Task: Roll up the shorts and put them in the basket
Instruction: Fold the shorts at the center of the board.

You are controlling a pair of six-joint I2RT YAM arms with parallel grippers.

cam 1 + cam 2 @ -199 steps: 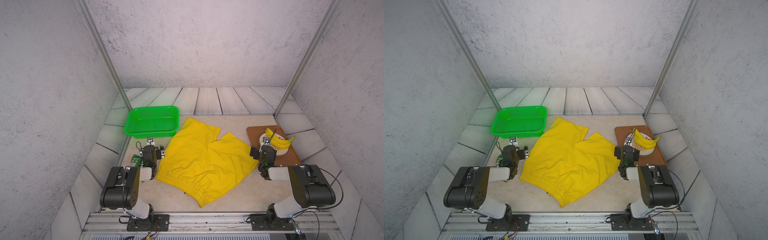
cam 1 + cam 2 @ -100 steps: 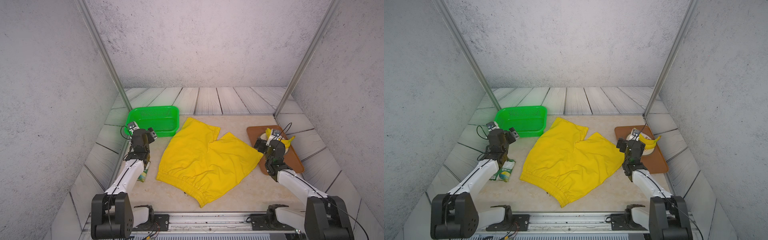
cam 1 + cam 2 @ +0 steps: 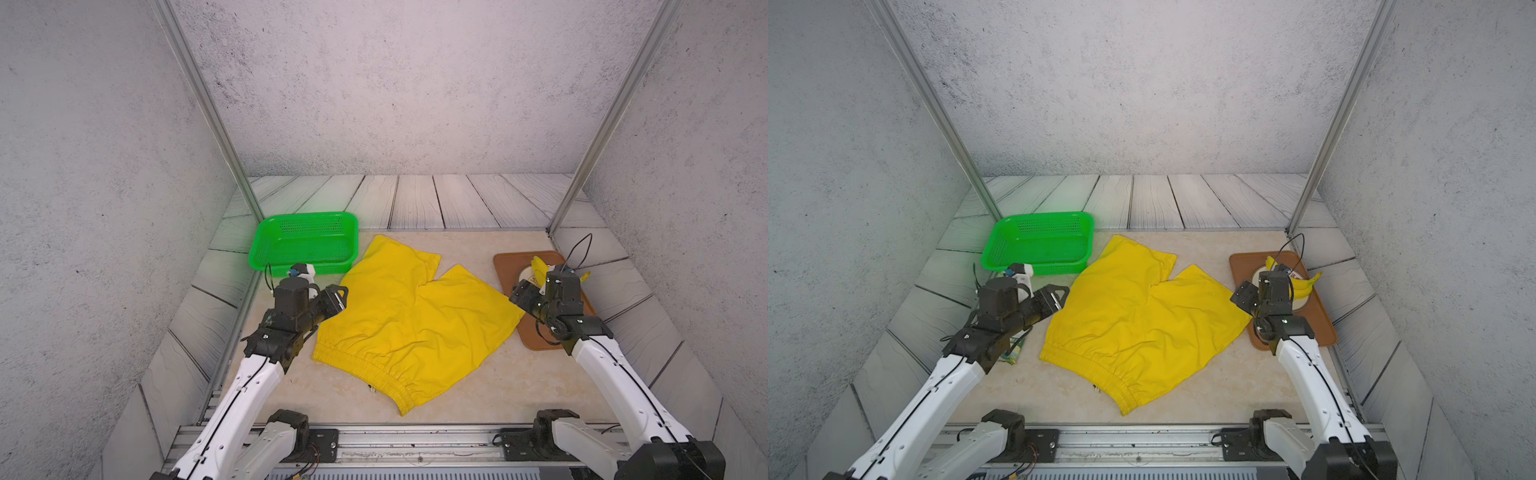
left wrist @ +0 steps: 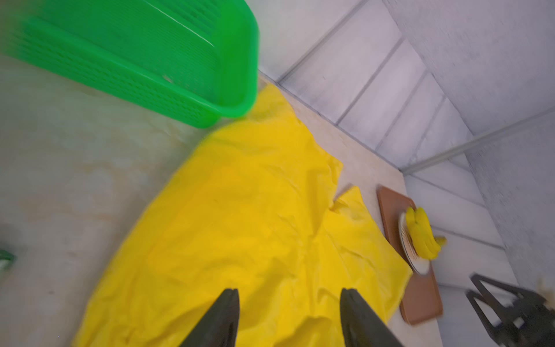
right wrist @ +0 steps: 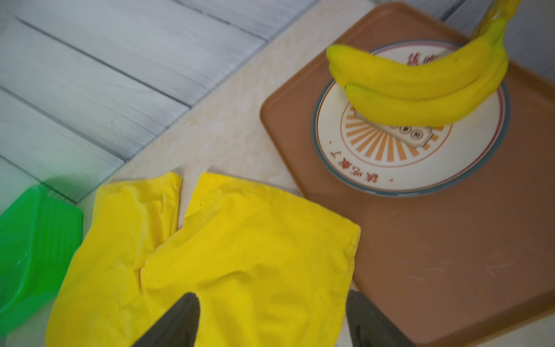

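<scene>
Bright, even light in both top views, soft and from overhead; shadows under the shorts (image 3: 407, 324) barely register. The green basket (image 3: 307, 215) throws a green tint onto the wall panel (image 3: 226, 259) beside it. Frame posts (image 3: 208, 112) splay outward, wide-angle stretch at the edges. Left wrist view is smeared: basket mesh streaky, tabletop (image 4: 60, 180) mushy, left hand (image 4: 289, 291) fingers (image 4: 220, 321) soft. Right wrist view is crisper: plate (image 5: 375, 174) lettering shows clearly, bananas (image 5: 420, 87) clean, right hand (image 5: 271, 296) fingers (image 5: 177, 324) out of focus.

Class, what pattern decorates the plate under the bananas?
Orange sunburst on the plate, clearest in the right wrist view.
</scene>
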